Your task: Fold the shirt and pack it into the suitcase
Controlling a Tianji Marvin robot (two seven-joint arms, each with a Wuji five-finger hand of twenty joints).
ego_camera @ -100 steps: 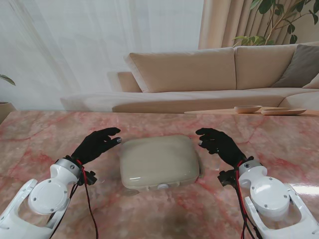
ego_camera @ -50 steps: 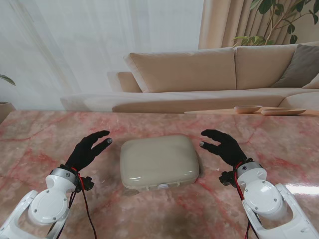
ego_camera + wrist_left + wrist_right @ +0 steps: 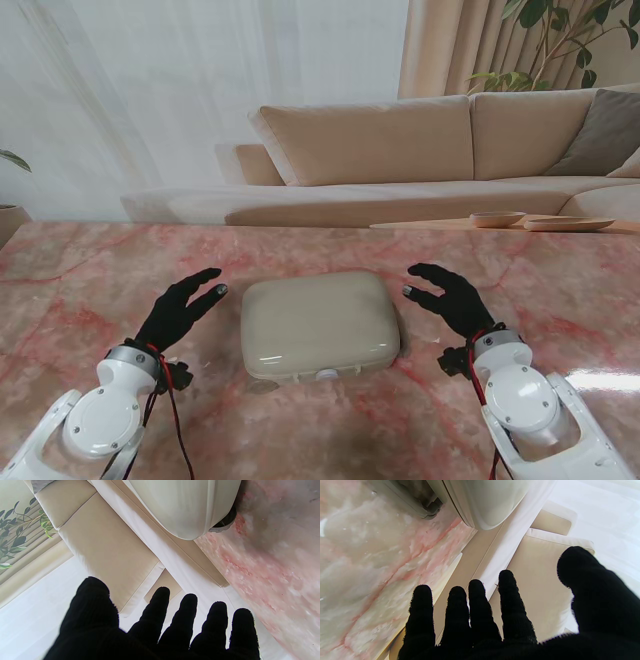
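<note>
The suitcase (image 3: 320, 325) lies closed at the middle of the worktop (image 3: 80, 270). The left hand (image 3: 180, 308) hangs just left of it, the right hand (image 3: 450, 298) just right, neither touching. Behind the worktop stands a sofa (image 3: 400, 150).

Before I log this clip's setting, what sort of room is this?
Most likely a home living room: a long beige cushioned sofa, sheer white curtains and a leafy green houseplant sit behind the pink marble table.
</note>
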